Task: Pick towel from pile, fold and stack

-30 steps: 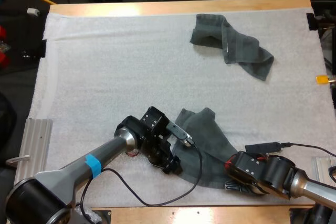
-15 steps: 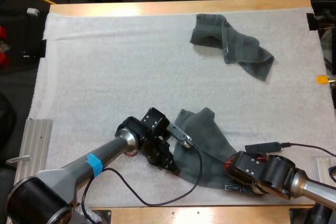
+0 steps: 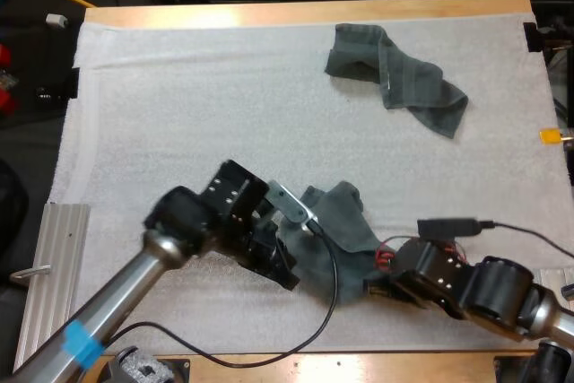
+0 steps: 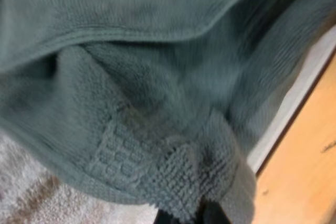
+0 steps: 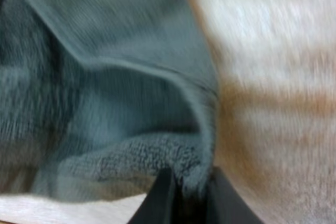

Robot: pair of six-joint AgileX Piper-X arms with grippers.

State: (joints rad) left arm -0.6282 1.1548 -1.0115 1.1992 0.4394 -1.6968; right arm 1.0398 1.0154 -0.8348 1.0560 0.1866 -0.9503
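Observation:
A dark grey-green towel (image 3: pixel 336 226) hangs bunched between my two grippers over the near middle of the mat. My left gripper (image 3: pixel 285 273) is shut on the towel's left near corner. In the left wrist view the towel (image 4: pixel 147 87) drapes close over the fingers. My right gripper (image 3: pixel 377 282) is shut on the towel's right near corner, and the right wrist view shows a fold of the towel (image 5: pixel 105 103) pinched between the black fingertips (image 5: pixel 160 198). A second crumpled towel (image 3: pixel 390 73) lies at the far right of the mat.
The white mat (image 3: pixel 179 114) covers most of the wooden table (image 3: pixel 269 13). A ribbed metal plate (image 3: pixel 54 257) lies at the mat's left near edge. The table's near wooden edge (image 4: pixel 299 166) runs just beside the held towel.
My left gripper has shut on the towel's corner. Both arms have moved left and lifted, the left lifting more than the right, so the flat towel is now bunched between the grippers.

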